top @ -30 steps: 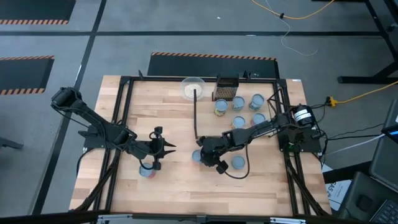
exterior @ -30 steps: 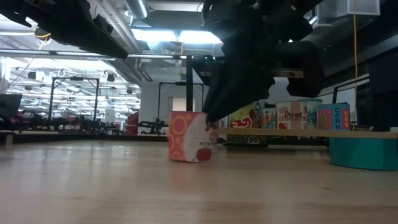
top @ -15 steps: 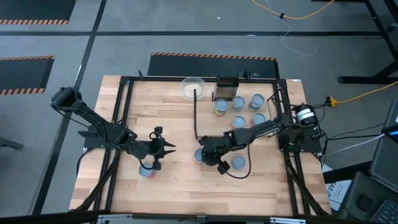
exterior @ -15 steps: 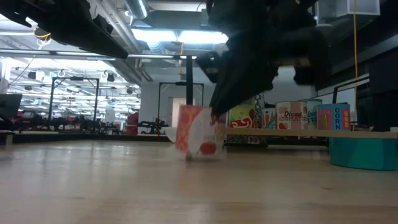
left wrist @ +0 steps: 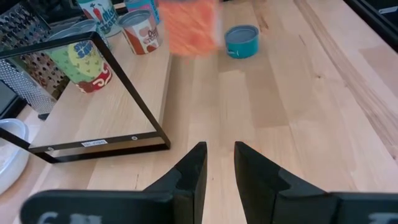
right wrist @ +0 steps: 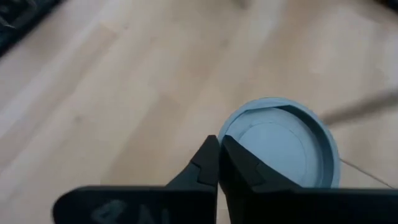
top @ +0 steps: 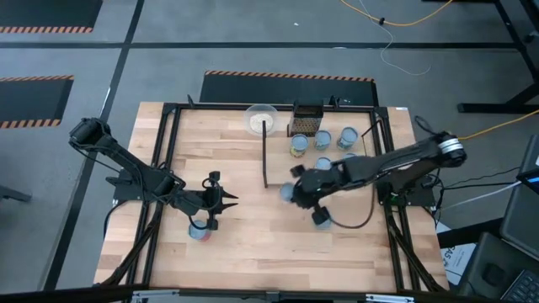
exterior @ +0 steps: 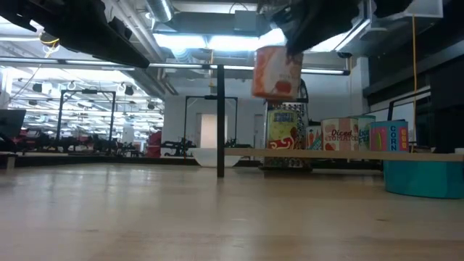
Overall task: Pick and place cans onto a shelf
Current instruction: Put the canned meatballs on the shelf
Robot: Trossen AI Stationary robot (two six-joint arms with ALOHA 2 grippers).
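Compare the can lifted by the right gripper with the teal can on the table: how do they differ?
The lifted can hangs in the air from the right gripper; the teal can stands on the table. The lifted can is orange-red sided, the teal can plain teal. The lifted can looks taller, the teal can squatter. Both are round tins.

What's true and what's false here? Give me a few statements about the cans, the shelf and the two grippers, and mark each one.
1. The right gripper holds a can clear of the table. True.
2. The left gripper is clamped on a can. False: its fingers are apart with nothing between them.
3. The shelf is bare. False: several cans stand on it.
4. A white bowl sits beside the shelf. True.
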